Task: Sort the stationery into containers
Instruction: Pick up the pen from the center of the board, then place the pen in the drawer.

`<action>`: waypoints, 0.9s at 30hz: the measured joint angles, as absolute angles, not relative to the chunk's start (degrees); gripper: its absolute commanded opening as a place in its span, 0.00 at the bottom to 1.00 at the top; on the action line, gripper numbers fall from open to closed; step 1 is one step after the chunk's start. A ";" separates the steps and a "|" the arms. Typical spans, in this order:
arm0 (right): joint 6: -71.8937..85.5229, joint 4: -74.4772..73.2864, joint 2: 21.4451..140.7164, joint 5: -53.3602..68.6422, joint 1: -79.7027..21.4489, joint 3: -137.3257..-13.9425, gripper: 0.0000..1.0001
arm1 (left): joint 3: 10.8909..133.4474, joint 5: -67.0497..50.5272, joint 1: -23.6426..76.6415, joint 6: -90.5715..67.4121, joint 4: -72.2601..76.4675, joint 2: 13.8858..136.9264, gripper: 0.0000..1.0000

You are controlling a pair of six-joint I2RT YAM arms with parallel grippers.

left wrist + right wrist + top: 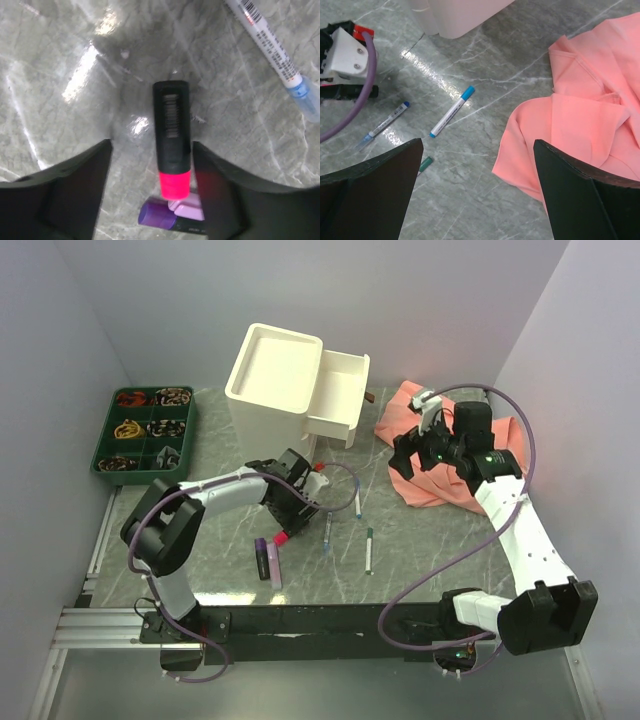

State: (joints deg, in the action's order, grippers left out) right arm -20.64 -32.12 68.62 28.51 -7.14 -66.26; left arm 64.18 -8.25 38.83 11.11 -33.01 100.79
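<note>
released left claw [152, 146] straddles the red-and-black marker [171, 130] on the tabletop [430, 540] in front of the cabinet [272, 380], whose drawer [340, 390] stands pulled out; right claw [477, 145] hangs released right of the cabinet.

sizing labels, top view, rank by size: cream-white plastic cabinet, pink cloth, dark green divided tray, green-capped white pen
1. cream-white plastic cabinet and pink cloth: look alike, unranked
2. dark green divided tray
3. green-capped white pen

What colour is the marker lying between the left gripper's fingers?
The marker is black with a pinkish-red end; left wrist view.
</note>
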 measured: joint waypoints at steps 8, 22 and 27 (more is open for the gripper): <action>-20.56 -29.89 65.93 28.51 -7.07 -63.31 1.00 | 61.43 -7.25 41.08 10.13 -30.55 100.25 0.13; -19.92 -27.20 67.26 28.10 -7.07 -62.61 1.00 | 88.49 -16.75 37.93 19.09 -46.70 95.24 0.04; -18.44 -25.28 68.49 28.10 -7.05 -62.59 1.00 | 105.45 -23.46 36.86 21.32 -46.74 94.28 0.08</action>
